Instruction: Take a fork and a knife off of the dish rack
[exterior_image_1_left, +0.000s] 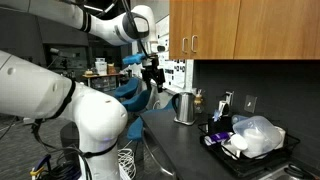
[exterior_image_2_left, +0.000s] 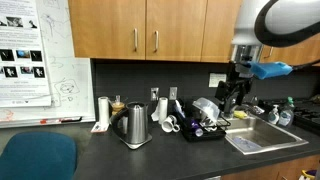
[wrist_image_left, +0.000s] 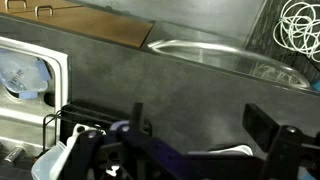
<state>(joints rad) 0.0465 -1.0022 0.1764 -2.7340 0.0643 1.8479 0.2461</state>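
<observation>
Wrist view: hand (wrist_image_left: 180, 150) spread wide, nothing between its fingers. Task looks unstarted: no fork or knife lifted out, both left to take; cutlery too small to pick out. Dish rack (exterior_image_2_left: 205, 128) sits toward the tabletop's (exterior_image_2_left: 100, 155) back edge, just beside the sink (exterior_image_2_left: 262, 140); hand hangs over the counter in front of its end away from the sink. Rack black, low, wire-framed, loaded with pale rounded crockery (exterior_image_1_left: 255, 135). Tabletop dark, matte. Sink brushed steel, gently curved.

Wooden cabinets (exterior_image_2_left: 150, 28) hang above a dark countertop (exterior_image_2_left: 120, 158) beside a whiteboard (exterior_image_2_left: 30, 55).
</observation>
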